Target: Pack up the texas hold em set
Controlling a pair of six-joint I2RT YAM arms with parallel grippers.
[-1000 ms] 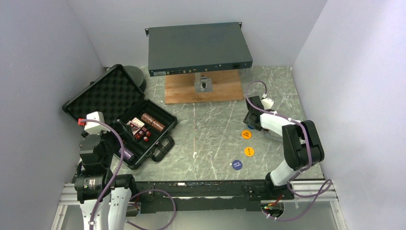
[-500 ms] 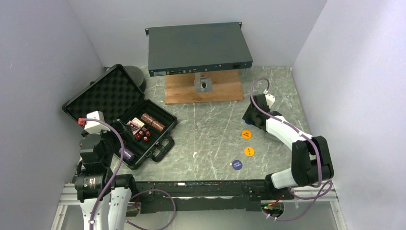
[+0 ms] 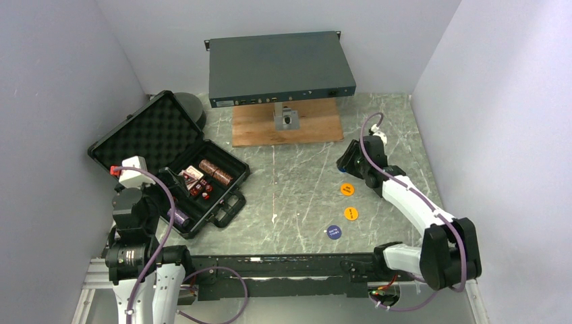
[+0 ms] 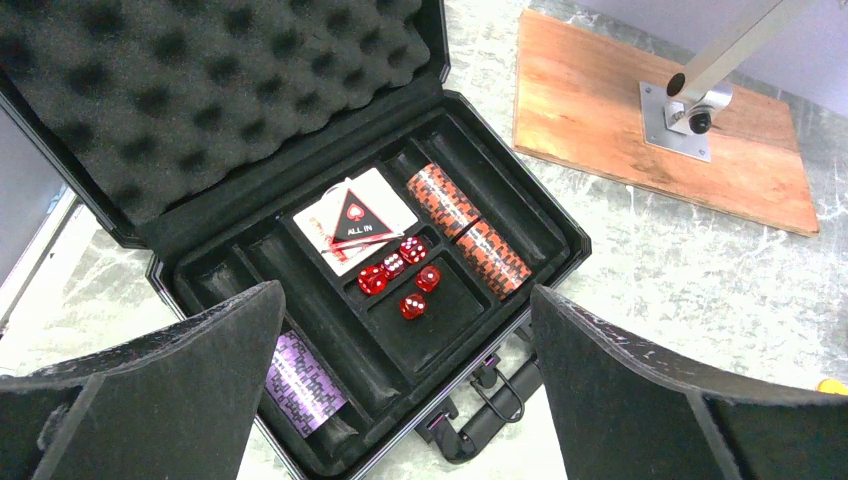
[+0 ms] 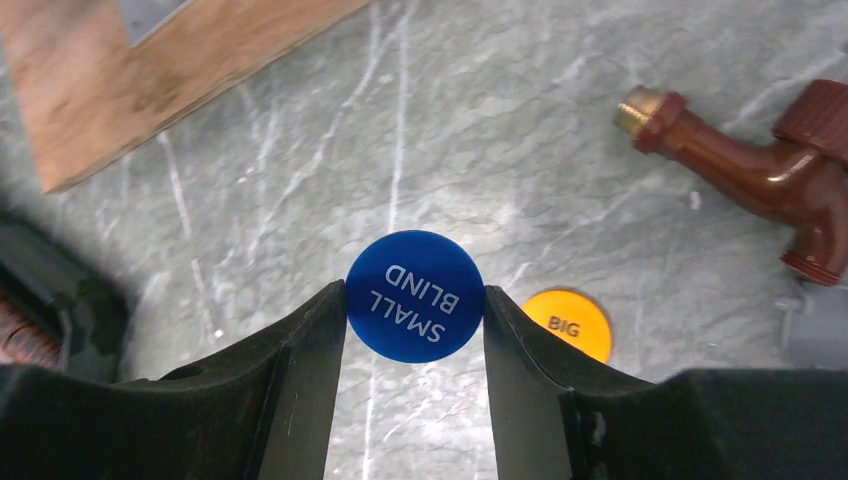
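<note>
BLIND IN HAND: My right fingers (image 5: 300,370) grasp the blue disc (image 5: 415,296) across its rim, about half spread, seemingly lifted off the bench (image 5: 500,130). An orange disc (image 5: 568,322) lies just beyond. The blue disc looks thin, stiff, light and slick, so it is best pinched edge to edge, as here; a loose hold could let it swivel. My left fingers (image 4: 190,370) gape wide and empty over the open case (image 4: 250,100), well apart to the left.
</note>
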